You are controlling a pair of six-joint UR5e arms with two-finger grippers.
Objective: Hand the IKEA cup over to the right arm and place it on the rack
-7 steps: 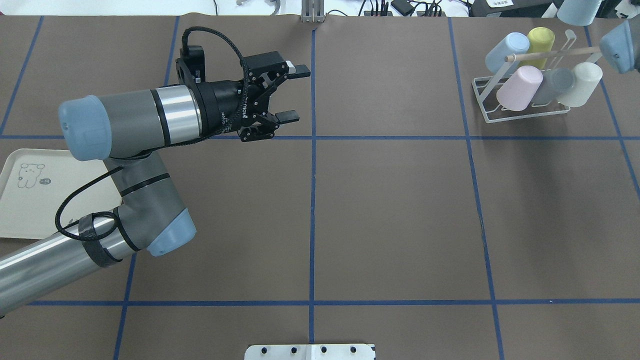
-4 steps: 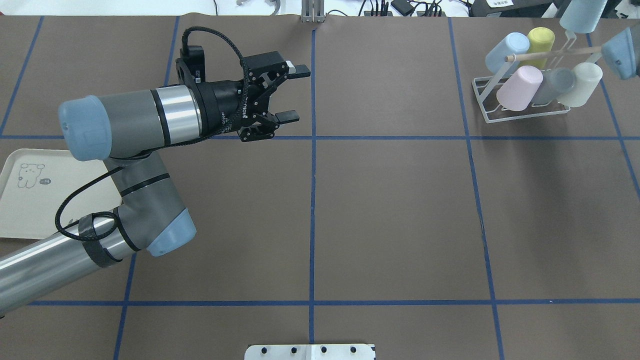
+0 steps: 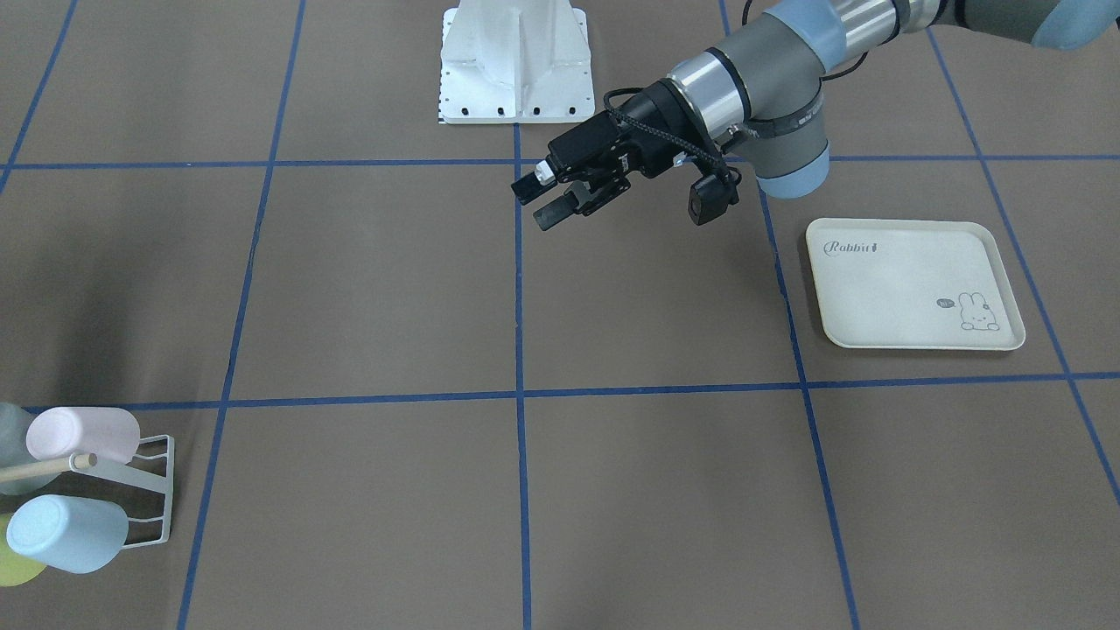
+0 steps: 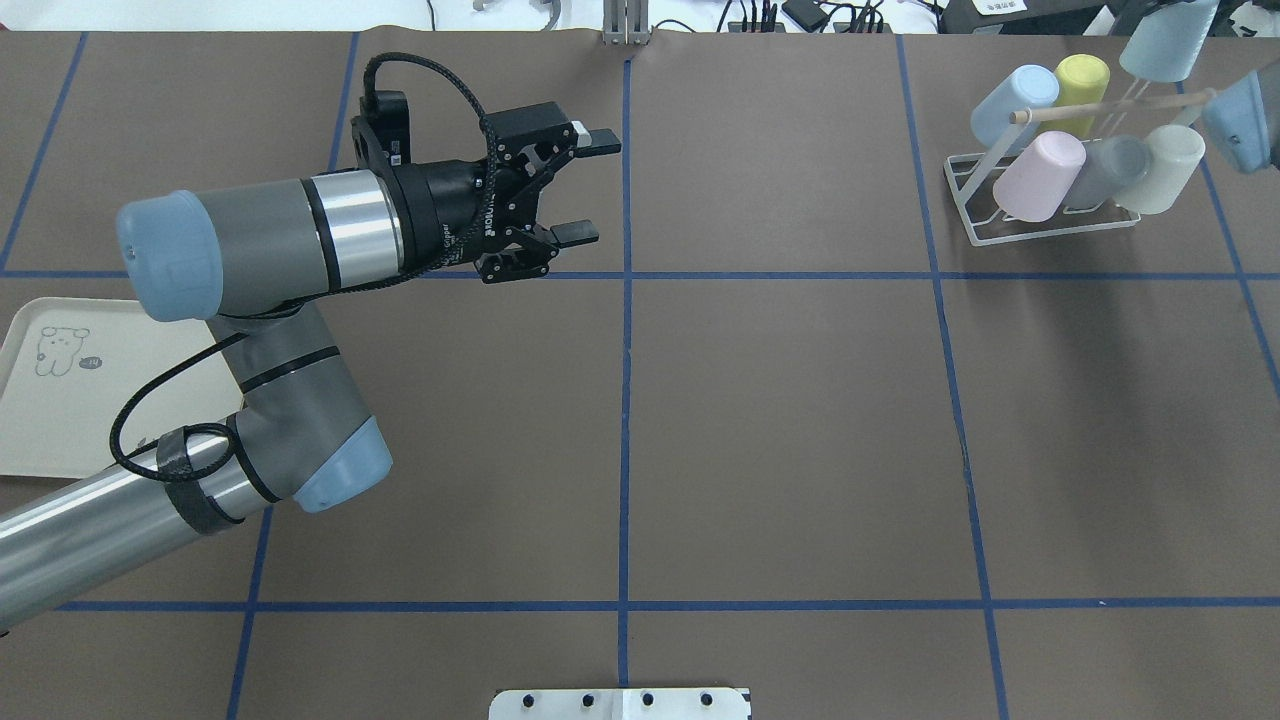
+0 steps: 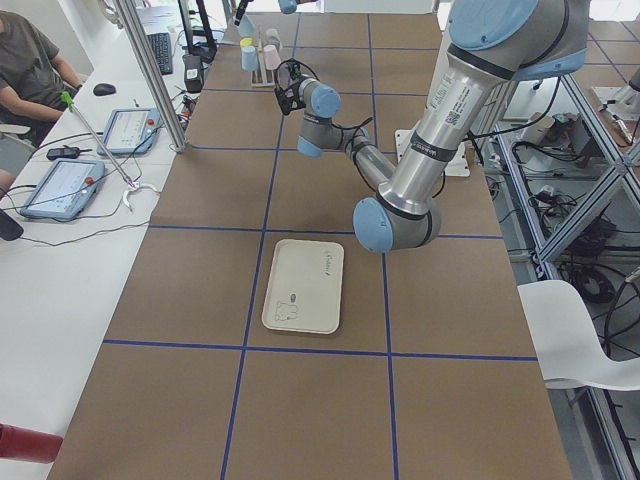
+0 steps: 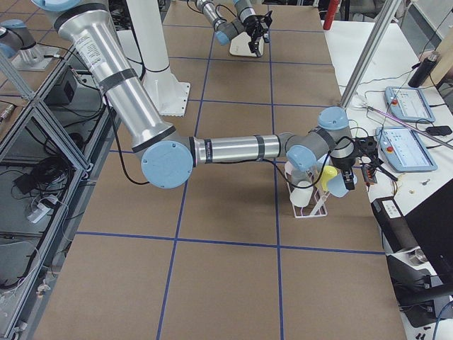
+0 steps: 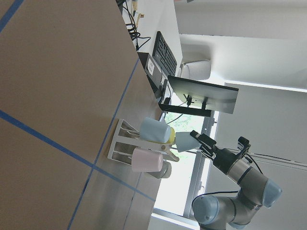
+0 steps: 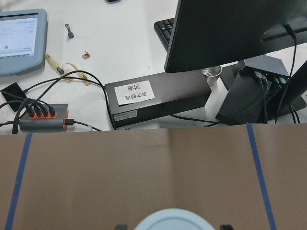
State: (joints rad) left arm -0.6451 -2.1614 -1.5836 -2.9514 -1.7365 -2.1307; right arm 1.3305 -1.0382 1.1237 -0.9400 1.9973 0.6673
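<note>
The right gripper (image 7: pixel 195 139) is shut on a light-blue IKEA cup (image 4: pixel 1165 45) and holds it just above the far side of the white wire rack (image 4: pixel 1040 232). The cup's rim shows at the bottom of the right wrist view (image 8: pixel 171 221), between the fingers. The rack has a wooden dowel (image 4: pixel 1100 106) and holds several cups: light blue, yellow, pink, grey and cream. My left gripper (image 4: pixel 592 188) is open and empty, hovering over the table's middle and pointing toward the rack; it also shows in the front view (image 3: pixel 542 201).
A cream rabbit-printed tray (image 3: pixel 910 289) lies on the robot's left side, under the left arm's elbow in the overhead view (image 4: pixel 60 400). Blue tape lines grid the brown table. A monitor, cables and tablets sit beyond the table's far edge.
The light-blue cup in the right gripper has moved a little further into the overhead view, closer to the rack. The left arm has not moved.
</note>
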